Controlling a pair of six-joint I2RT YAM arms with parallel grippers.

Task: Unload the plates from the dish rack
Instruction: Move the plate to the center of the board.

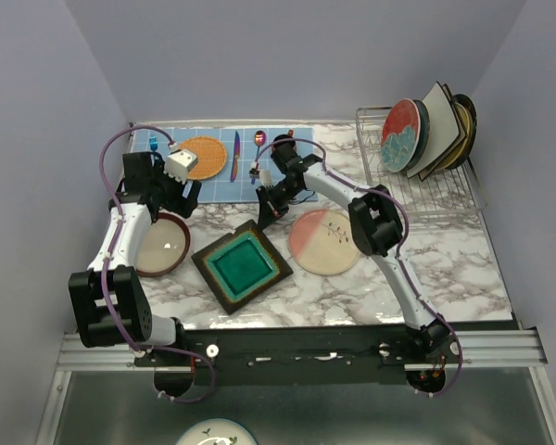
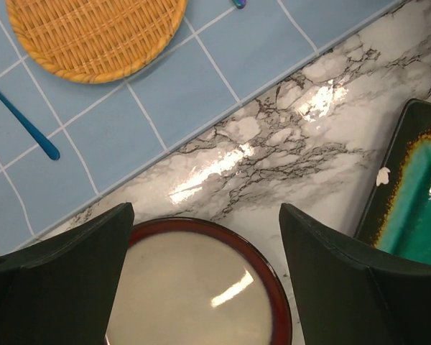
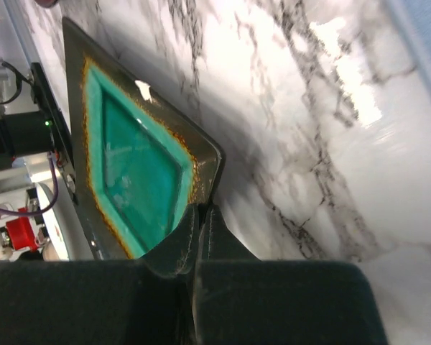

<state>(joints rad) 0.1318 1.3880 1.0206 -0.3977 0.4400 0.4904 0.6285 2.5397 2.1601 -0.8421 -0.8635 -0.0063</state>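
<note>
Right pincer (image 3: pixel 200 215) pinched shut on nothing, left pincer (image 2: pixel 206 215) spread wide. Rack (image 1: pixel 426 190) far right holds leaning plates (image 1: pixel 426 134). Right tips sit at the far corner of the teal square plate (image 3: pixel 136 165), centre. A careless move likely snags and skids it. Left hovers over the red-rimmed plate (image 2: pixel 194 287), near left.

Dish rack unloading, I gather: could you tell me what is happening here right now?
Two robot arms are emptying the dish rack onto the marble table. Three pieces already lie flat there: a red-rimmed plate, a teal square plate and a pink and cream plate. The left gripper hangs open over the red-rimmed plate. The right gripper is shut, its tips at the teal square plate's rim. The other plates lean in the rack.
</note>
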